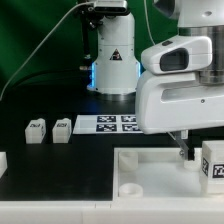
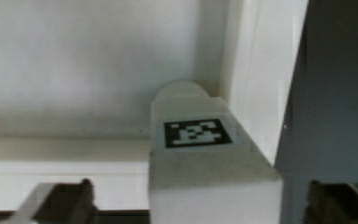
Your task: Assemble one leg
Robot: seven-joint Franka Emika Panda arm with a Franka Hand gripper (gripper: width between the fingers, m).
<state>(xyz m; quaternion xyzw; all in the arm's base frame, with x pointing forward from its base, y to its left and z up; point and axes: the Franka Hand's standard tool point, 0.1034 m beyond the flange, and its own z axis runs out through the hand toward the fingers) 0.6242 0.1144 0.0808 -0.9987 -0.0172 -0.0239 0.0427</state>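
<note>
Two legs (image 1: 37, 130) (image 1: 63, 128) sit side by side on the desk (image 1: 60, 165), toward the exterior view's left. Marker board (image 1: 110, 124) lies just right of them. Panel (image 1: 160, 172) lies nearer the camera, right side, under the arm.

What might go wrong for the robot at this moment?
The leg sits between the pincer fingers near the panel edge; if it tilts, it could miss its hole. The picture's edge partly cuts off that spot in the exterior view, so slips are hard to notice. Two spare legs wait aside.
</note>
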